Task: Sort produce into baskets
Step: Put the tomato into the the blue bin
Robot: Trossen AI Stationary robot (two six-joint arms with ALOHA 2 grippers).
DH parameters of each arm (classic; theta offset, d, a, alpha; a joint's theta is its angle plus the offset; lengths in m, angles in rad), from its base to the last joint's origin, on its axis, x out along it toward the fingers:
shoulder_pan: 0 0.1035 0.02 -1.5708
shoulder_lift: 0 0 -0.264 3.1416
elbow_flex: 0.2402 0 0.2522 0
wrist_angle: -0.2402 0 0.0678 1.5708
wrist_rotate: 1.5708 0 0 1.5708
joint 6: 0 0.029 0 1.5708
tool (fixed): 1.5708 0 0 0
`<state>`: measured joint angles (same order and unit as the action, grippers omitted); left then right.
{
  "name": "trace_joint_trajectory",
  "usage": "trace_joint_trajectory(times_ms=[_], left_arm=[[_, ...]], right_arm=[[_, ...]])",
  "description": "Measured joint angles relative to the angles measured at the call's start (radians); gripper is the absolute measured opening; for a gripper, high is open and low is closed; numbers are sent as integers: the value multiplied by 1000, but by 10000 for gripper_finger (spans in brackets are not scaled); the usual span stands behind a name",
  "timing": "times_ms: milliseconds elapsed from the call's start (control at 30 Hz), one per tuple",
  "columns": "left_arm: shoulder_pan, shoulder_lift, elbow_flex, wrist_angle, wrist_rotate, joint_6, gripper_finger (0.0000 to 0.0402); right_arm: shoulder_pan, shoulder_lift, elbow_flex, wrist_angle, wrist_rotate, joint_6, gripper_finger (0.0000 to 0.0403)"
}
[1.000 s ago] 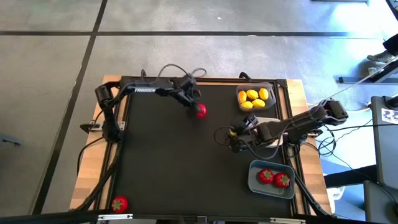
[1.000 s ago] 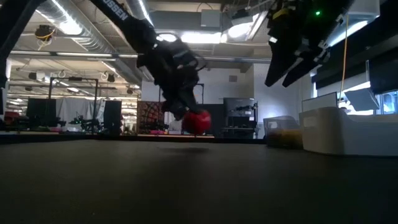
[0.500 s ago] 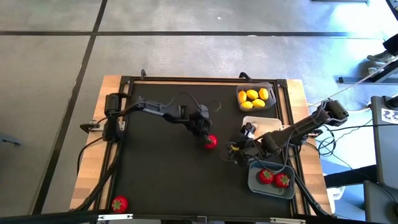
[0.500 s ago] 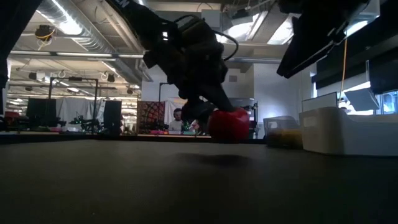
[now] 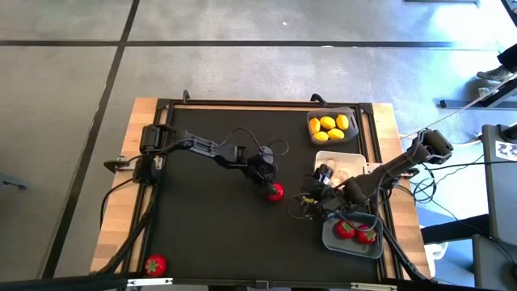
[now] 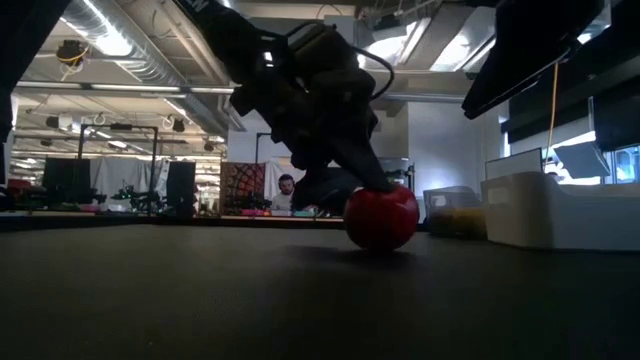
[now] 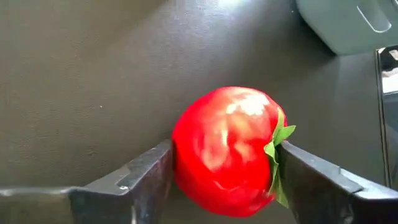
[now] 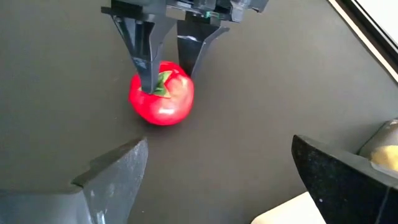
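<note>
A red round fruit with a green top [image 5: 276, 191] lies on the black mat at mid-table, its underside on the mat in the low view [image 6: 381, 217]. My left gripper [image 5: 272, 187] reaches it from the table's left and is shut on it. My right gripper [image 5: 310, 205] hangs open just to the fruit's right, above the mat, with nothing between its fingers [image 8: 217, 180]. A second red fruit [image 5: 155, 264] lies by the near left corner. The dark grey basket [image 5: 310, 133] holds yellow lemons [image 5: 331, 127]. The blue-grey basket [image 5: 329, 238] holds two red fruits [image 5: 355, 232]. My left gripper pinches the fruit between its two fingers, one finger at the green-top end [image 7: 278, 149], the other on the opposite side [image 7: 177, 158]. The fingers slant down from the table's left and far side. The fruit lies on its side, its underside [image 6: 381, 244] on the mat.
The white basket [image 5: 355, 158] stands at the right edge between the other two, with a pale bulb [image 8: 385, 146] in it. Cables run along the mat's rim. Open mat stretches to the left and near side of the fruit.
My left gripper has carried the red fruit from the far middle of the mat toward the near edge and slightly right, sinking until the fruit rests on the mat. My right gripper has drifted toward the near edge and the blue-grey basket, staying open.
</note>
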<state>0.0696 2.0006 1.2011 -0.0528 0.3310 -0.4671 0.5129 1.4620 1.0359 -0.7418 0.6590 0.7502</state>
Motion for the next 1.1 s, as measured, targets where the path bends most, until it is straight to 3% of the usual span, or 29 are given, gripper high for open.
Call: trace_joint_trajectory(times_ms=[233,633,900,1100], left_arm=[[20,-5,-1,-26,-9,45,315],[51,-76,-1,-63,-7,56,317],[16,-66,-1,-66,-3,65,316],[-12,-66,-1,-15,0,145,317]], right_arm=[[-3,0,0,5,13,0,395],[-3,0,0,116,41,-128,395],[-19,3,0,134,38,-133,395],[-24,68,0,172,13,-281,395]])
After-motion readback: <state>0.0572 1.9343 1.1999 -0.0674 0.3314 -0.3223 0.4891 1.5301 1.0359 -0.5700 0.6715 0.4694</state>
